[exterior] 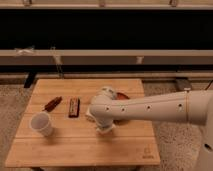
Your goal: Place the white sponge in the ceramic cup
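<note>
The ceramic cup (41, 124) is small and white and stands upright on the left part of the wooden table (60, 152). My white arm reaches in from the right over the table's middle. My gripper (103, 126) points down, right of the cup and well apart from it. It is shut on the white sponge (105, 130), a pale block at its tip, held well above the table.
A brown bar (74, 106) and a reddish-brown object (52, 103) lie behind the cup. A white carton (106, 91) and an orange bowl (123, 95) sit behind my arm, mostly hidden. A dark wall with rails runs behind the table.
</note>
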### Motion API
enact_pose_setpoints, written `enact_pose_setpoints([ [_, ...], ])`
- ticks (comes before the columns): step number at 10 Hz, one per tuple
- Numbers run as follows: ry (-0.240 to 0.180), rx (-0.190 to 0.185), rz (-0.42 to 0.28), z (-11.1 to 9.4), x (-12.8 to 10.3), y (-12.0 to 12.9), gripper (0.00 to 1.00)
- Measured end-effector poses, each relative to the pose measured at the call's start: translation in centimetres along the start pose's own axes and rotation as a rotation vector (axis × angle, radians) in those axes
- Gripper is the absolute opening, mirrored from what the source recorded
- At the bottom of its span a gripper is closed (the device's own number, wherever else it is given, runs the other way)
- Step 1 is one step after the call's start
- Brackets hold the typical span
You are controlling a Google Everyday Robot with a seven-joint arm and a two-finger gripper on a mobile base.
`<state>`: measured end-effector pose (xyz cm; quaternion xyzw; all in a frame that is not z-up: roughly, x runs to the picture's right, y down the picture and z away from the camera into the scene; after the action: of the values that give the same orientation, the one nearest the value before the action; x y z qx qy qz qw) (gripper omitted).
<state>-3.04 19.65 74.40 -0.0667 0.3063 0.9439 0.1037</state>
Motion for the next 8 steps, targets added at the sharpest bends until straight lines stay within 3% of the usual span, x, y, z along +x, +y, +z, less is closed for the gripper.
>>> enact_pose_setpoints([
  [3,0.082,-0.037,-0.046,-2.0,4.6,3.5,0.0],
  [8,0.224,-0.1,-0.132,-7.3,11.9,9.8,0.0],
])
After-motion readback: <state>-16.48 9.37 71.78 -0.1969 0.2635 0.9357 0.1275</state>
